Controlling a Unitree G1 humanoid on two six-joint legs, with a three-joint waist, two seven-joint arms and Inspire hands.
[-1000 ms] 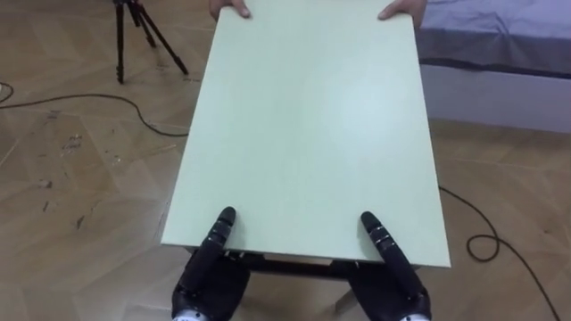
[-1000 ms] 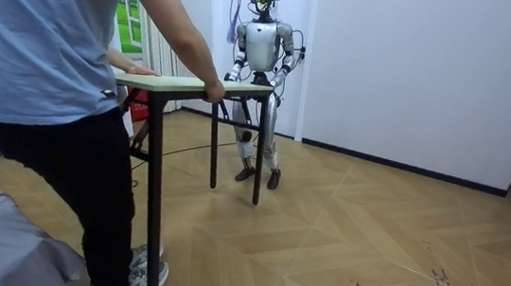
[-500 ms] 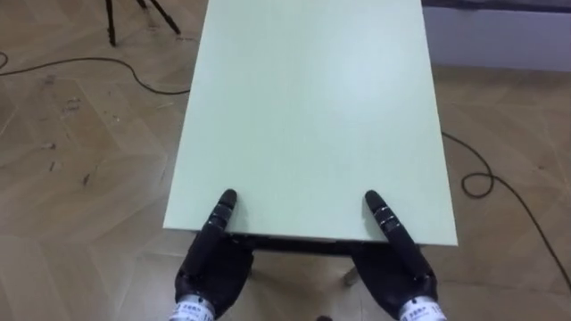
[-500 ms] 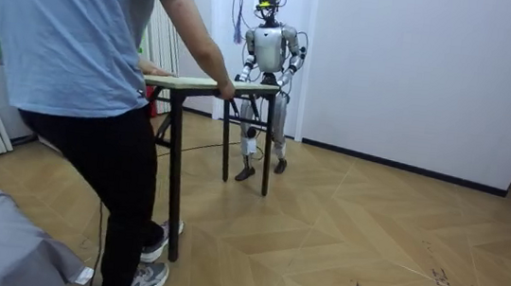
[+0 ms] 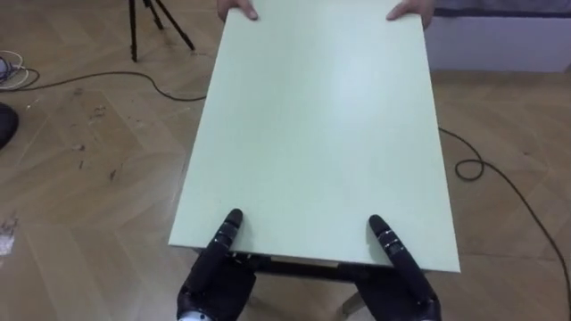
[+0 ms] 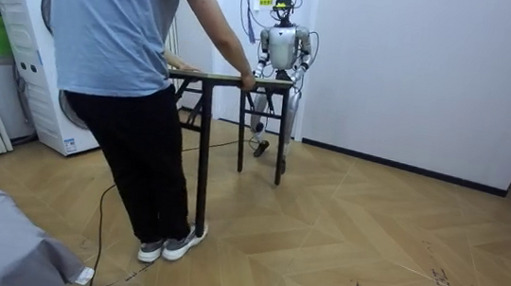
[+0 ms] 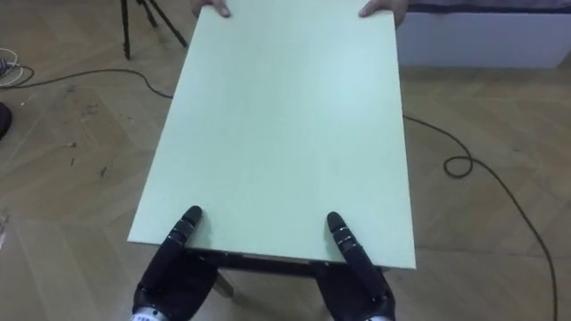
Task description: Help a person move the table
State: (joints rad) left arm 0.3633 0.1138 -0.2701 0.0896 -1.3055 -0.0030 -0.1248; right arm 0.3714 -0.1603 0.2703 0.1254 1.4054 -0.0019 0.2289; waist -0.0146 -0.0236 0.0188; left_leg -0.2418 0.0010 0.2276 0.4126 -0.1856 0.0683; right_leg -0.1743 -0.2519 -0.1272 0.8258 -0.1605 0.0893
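We see our left hand point(image 5: 215, 278) and right hand point(image 5: 407, 278) at the near edge of the pale green table point(image 5: 321, 134), each lapping onto its top, while a person's hands point(image 5: 239, 10) rest on the far edge, near a tripod point(image 5: 150, 21) on the wood floor point(image 5: 89, 178).

1 table point(image 5: 312, 125); 1 person point(image 6: 120, 72); 2 robot hands, left hand point(image 5: 214, 278), right hand point(image 5: 406, 278); 1 tripod point(image 5: 135, 27); 1 washing machine point(image 6: 31, 62).

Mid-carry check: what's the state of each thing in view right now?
Table: top level, held at both short ends.
Left hand: on the near edge; grip underneath hidden.
Right hand: on the near edge, likewise.
Person's hands: on the far edge, one near each corner.
Tripod: standing on the floor, apart from the table.
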